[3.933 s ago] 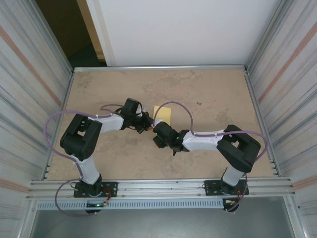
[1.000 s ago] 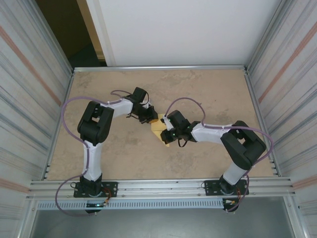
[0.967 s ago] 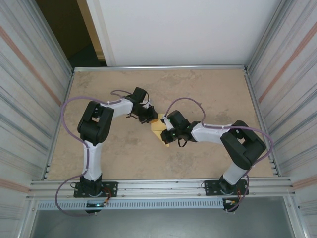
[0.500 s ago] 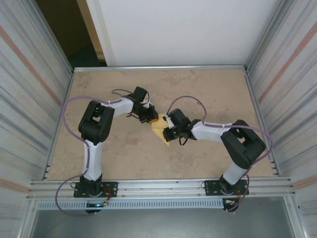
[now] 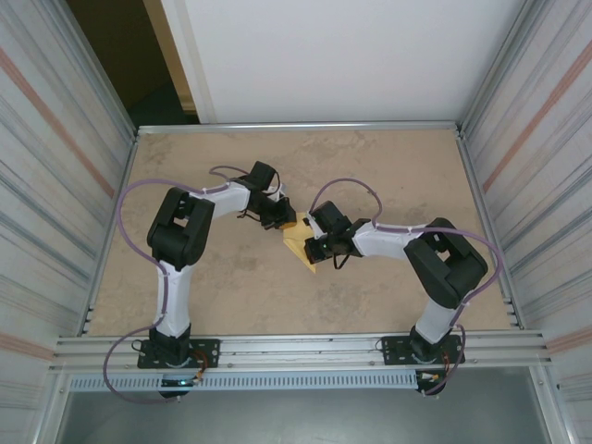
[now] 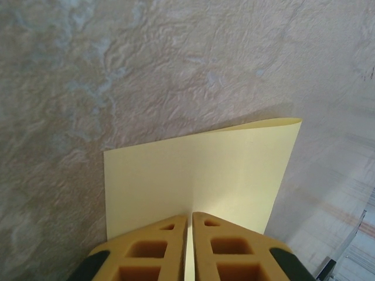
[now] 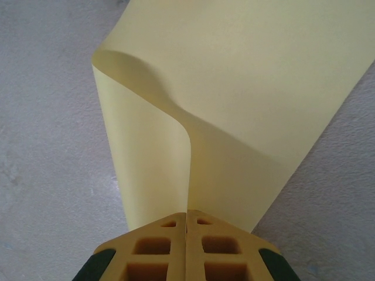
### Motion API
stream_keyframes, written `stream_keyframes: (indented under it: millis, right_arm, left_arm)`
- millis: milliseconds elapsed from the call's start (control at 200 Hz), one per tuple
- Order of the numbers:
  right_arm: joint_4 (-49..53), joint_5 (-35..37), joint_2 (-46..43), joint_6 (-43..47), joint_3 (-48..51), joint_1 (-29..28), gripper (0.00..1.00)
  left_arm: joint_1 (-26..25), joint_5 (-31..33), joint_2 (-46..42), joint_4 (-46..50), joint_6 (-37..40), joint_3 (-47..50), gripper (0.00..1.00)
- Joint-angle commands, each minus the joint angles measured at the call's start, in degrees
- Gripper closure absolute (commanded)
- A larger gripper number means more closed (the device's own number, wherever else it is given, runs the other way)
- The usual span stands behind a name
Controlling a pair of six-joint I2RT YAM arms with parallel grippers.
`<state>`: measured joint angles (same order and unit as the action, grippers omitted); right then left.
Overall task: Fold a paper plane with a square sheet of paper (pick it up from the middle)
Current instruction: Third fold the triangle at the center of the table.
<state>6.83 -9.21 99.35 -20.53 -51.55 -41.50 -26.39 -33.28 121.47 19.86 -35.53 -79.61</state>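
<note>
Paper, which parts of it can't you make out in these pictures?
- Left wrist: the near edge of the paper is behind the left end effector.
- Right wrist: far corners cut off by the top and right frame edges; near edge behind the right end effector.
- Top view: both end effectors cover part of it; creases too small to tell.

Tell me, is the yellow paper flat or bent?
Bent, not creased: the square sheet of paper curves in a soft loop, with left jaws and right jaws shut on its edges.
</note>
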Motion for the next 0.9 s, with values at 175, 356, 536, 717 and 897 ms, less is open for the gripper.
stream_keyframes:
  millis: [175,356,536,717,897]
  right_arm:
    - [2.18,0.15,1.20,0.13,-1.92,0.34,0.96]
    - [2.54,0.95,1.20,-0.03,-1.98,0.35,0.96]
    - [2.49,0.95,1.20,-0.03,-2.11,0.28,0.96]
    - [2.66,1.39,1.37,-0.12,-2.15,0.29,0.96]
    - [2.92,1.57,1.13,-0.03,-2.34,0.29,0.96]
  left_arm:
    - [-0.76,1.62,2.73,3.70,1.36,0.06,0.87]
    - [-0.77,1.74,2.81,3.78,1.45,0.10,0.87]
    - [-0.77,1.72,3.03,3.79,1.51,0.09,0.87]
    - [-0.77,1.71,2.98,3.79,1.49,0.07,0.87]
    - [-0.72,1.81,3.21,3.96,1.60,0.07,0.87]
